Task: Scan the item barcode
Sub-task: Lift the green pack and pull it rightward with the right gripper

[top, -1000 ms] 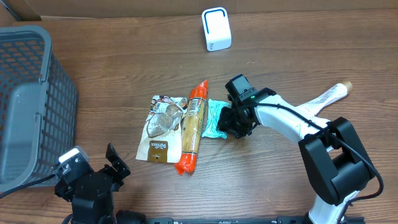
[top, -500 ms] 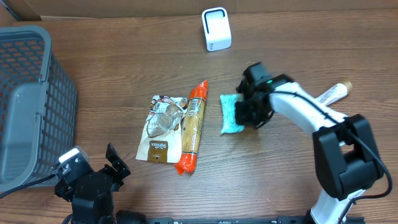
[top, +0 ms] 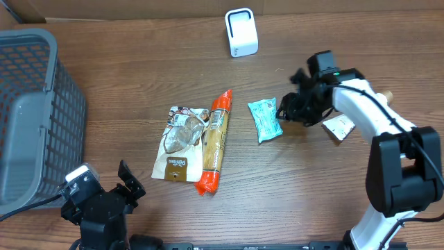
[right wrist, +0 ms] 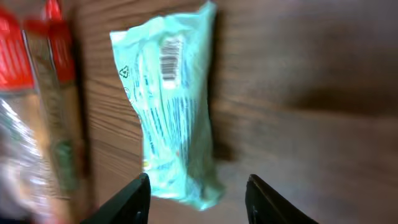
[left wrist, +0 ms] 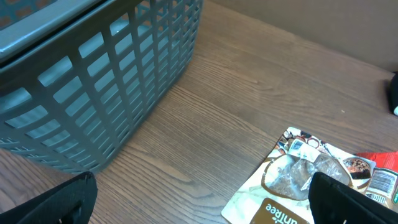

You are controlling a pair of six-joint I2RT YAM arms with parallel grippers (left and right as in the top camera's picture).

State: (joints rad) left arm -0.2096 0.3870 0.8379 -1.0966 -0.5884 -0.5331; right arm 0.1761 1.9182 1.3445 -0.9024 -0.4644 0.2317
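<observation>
- My right fingers (right wrist: 134, 199) stand partly apart and grip nothing. They hover just beside the teal packet (top: 265, 119), on its side toward the worktop's (top: 139, 76) right edge.
- The packet lies flat near the worktop's middle, apart from the orange-red roll (top: 214, 142), which I judge leaves room for a clean pick.
- Its barcode (right wrist: 169, 56) faces up near one end, and the pale green wrapper looks crinkled and soft.
- The white scanner (top: 241, 32) stands by the far edge, well apart.
- My left fingers (left wrist: 56, 202) are wide open and empty near the front-left corner, by the basket (top: 35, 104).
</observation>
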